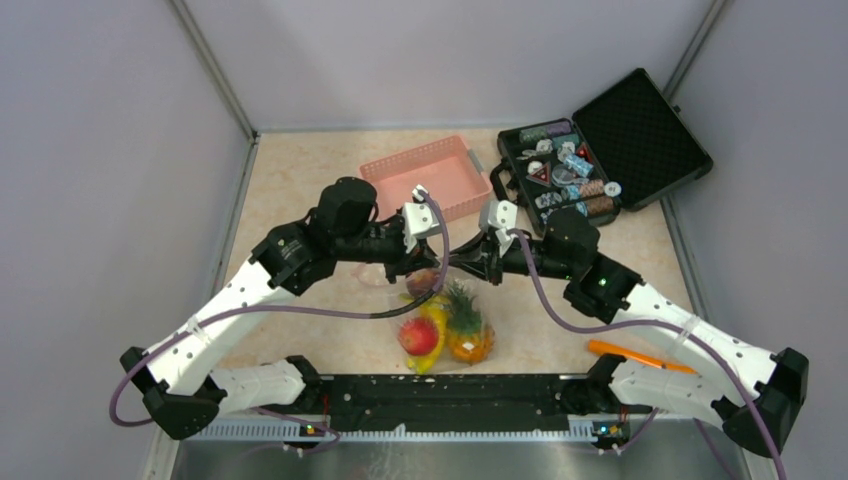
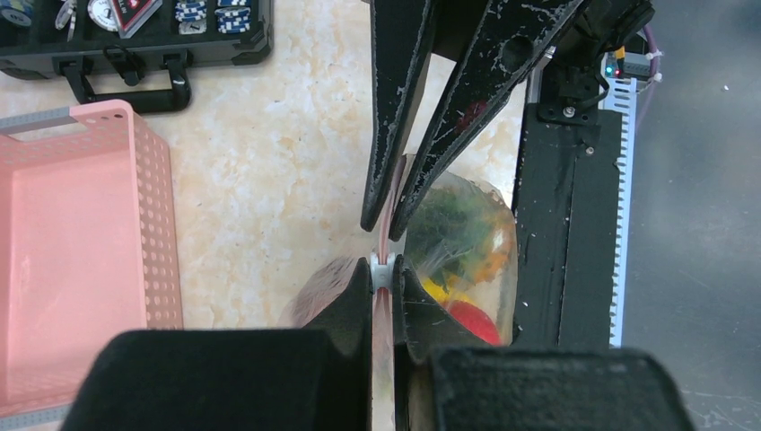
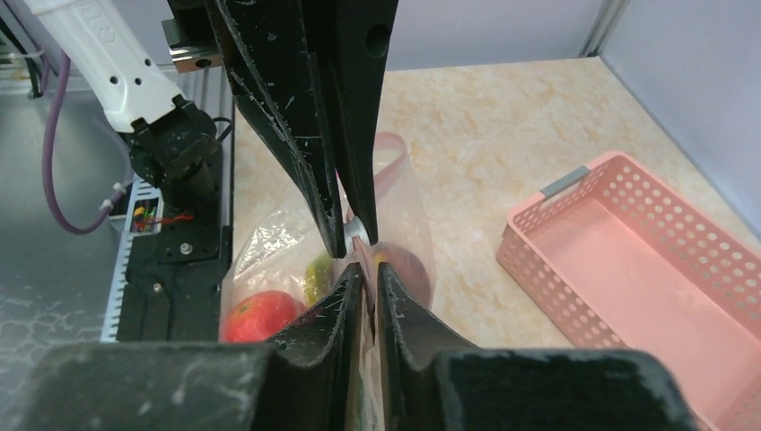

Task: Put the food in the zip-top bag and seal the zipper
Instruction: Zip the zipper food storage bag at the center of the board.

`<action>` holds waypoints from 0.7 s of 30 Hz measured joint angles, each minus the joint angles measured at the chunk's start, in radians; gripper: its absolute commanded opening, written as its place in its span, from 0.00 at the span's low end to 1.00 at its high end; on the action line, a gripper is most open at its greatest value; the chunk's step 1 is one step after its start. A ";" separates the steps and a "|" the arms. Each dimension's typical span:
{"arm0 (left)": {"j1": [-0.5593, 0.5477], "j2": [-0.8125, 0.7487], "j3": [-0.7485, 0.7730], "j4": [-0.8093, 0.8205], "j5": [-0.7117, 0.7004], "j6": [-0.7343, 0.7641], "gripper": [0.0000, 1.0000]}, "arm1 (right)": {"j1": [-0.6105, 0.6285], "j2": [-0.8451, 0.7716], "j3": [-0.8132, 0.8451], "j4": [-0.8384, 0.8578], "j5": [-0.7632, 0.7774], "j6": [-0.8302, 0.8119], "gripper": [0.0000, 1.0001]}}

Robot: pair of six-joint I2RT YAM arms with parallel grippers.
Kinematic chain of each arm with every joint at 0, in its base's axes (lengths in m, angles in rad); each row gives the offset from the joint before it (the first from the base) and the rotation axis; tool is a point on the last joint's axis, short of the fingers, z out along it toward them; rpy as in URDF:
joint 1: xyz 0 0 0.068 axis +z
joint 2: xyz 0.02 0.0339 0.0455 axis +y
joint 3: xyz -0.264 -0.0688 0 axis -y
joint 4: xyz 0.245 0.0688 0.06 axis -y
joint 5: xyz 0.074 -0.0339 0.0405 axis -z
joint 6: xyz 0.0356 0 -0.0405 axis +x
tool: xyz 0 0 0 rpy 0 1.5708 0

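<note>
- Left gripper (image 2: 383, 274): fingers together, clamped on the zipper (image 2: 384, 244) at its small white slider (image 3: 354, 232).
- Right gripper (image 3: 363, 278): fingers nearly together with the pink strip running between them; it appears to pinch the strip just beside the left gripper.
- The two grippers meet tip to tip above the middle of the table (image 1: 300, 180), and both arms reach in from the near edge.
- Bag (image 3: 269, 241): clear and crinkly, held up by its mouth edge, with its body hanging towards the near side of the table.
- Inside the bag: banana (image 1: 437, 315), pineapple (image 1: 468, 335) and red fruit (image 1: 418, 336), bunched together.
- Dark fruit (image 1: 424, 282): directly under the grippers, at the upper end of the bag. I cannot tell whether it is fully inside.
- Surface: beige table top with a marbled pattern, matte.
- Pink basket (image 1: 430, 180): at the far side, behind the left arm, with perforated walls.
- Black case (image 1: 640, 130): far right corner, lid open, with small trinkets in the lower half.
- Orange stick (image 1: 640, 357): lies flat at the near right, beside the right arm.
- Room: plain grey walls (image 1: 100, 150) on three sides, with metal posts (image 1: 215, 70) in the back corners.
- Black rail (image 1: 450, 395): runs along the near edge and carries both arm bases. A metal sheet lies in front of it.
</note>
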 measured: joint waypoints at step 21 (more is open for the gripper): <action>-0.005 -0.029 -0.047 0.042 -0.094 0.001 0.00 | 0.006 -0.041 -0.028 0.015 0.103 0.024 0.00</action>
